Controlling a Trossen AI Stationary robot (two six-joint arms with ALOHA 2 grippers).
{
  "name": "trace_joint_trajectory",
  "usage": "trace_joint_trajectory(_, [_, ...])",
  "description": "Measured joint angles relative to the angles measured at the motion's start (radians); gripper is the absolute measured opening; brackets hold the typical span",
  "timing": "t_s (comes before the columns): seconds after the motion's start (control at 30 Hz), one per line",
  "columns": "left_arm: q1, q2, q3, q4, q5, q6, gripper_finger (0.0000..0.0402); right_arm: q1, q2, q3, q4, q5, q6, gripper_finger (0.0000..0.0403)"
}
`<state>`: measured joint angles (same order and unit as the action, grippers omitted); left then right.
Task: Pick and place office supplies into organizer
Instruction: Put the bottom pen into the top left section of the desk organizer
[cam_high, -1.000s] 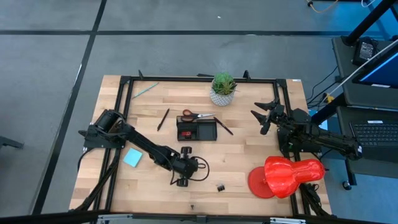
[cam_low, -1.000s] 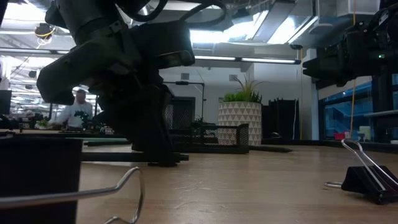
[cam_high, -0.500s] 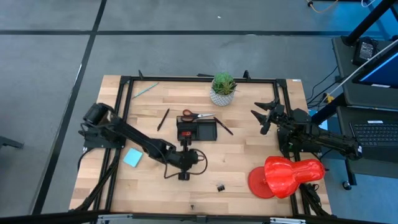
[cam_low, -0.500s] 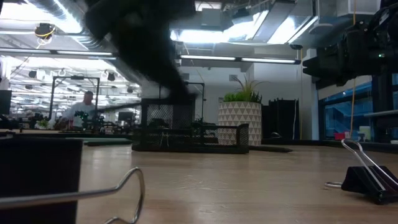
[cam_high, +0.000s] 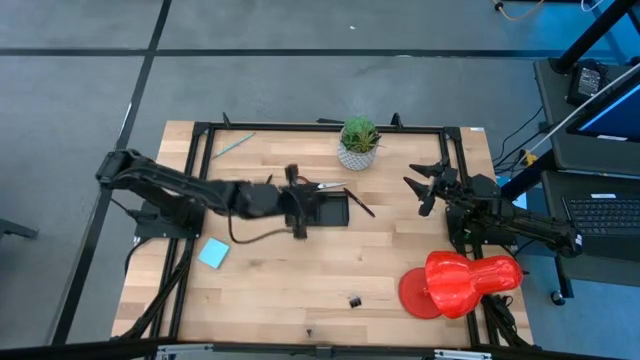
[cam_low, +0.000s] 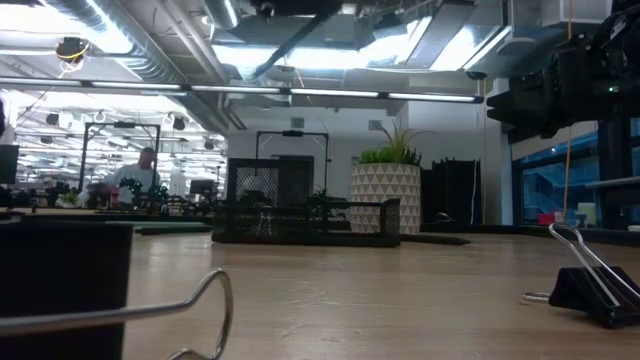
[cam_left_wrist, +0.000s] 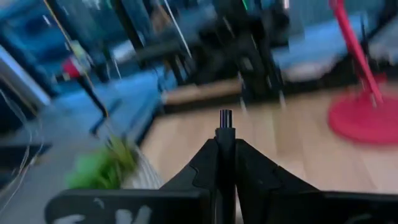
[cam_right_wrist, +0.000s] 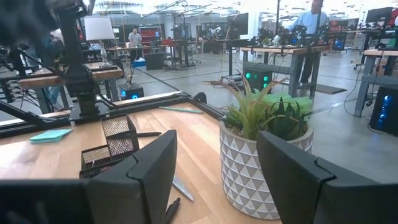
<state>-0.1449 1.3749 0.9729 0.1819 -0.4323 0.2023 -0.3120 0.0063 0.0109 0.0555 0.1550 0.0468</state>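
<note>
1. The organizer (cam_high: 318, 209), a low black mesh tray, sits in the upper middle of the table (cam_high: 400, 290) in the high view, just below and left of the potted plant (cam_high: 359, 143).
2. The left gripper (cam_high: 298, 205) hovers over the organizer's left end. In the left wrist view its fingers (cam_left_wrist: 214, 163) are pressed together on a thin dark item (cam_left_wrist: 225, 127) that sticks up between them; what that item is cannot be told.
3. The red-handled scissors (cam_high: 312, 185) lie touching the organizer's upper edge, and a dark pen (cam_high: 361, 206) lies slanted just off its right end.
4. Another pen (cam_high: 263, 190) lies to the left of the tray, partly under the left arm. A green pencil (cam_high: 233, 144) rests near the table's upper left corner, and the light blue notepad (cam_high: 213, 254) lies at the lower left.
5. A black binder clip (cam_high: 354, 300) sits alone near the lower middle edge, with bare wood all around it.
6. The right gripper (cam_high: 428, 187) waits at the right side of the table, fingers spread, well apart from the tray.
7. A large red object (cam_high: 458, 282) fills the lower right corner.
</note>
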Motion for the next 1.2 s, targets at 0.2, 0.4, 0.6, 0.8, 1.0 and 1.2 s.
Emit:
trace_joint_trajectory(0.2, [0.153,-0.042,-0.191,0.353,0.245,-0.062,0.0029,0.0,0.0,0.0,-0.01,0.0,-0.001,0.0224])
trace_joint_trajectory(0.4, [0.233,-0.042,-0.41,0.687,0.321,-0.112,0.003,0.0,0.0,0.0,-0.013,0.0,-0.002,0.0224])
trace_joint_trajectory(0.6, [0.267,-0.042,-0.561,0.869,0.323,-0.15,0.0031,0.0,0.0,0.0,-0.013,0.0,-0.002,0.0224])
trace_joint_trajectory(0.8, [0.281,-0.037,-0.62,0.973,0.319,-0.155,0.003,0.0,0.0,0.0,-0.013,0.001,-0.007,0.0224])
trace_joint_trajectory(1.0, [0.281,0.042,-0.621,1.041,0.32,-0.155,0.0031,0.0,0.0,0.0,-0.013,0.002,-0.033,0.0224])
trace_joint_trajectory(1.2, [0.295,0.186,-0.621,1.196,0.32,-0.162,0.0031,0.0,0.0,0.0,-0.007,0.002,-0.033,0.0224])
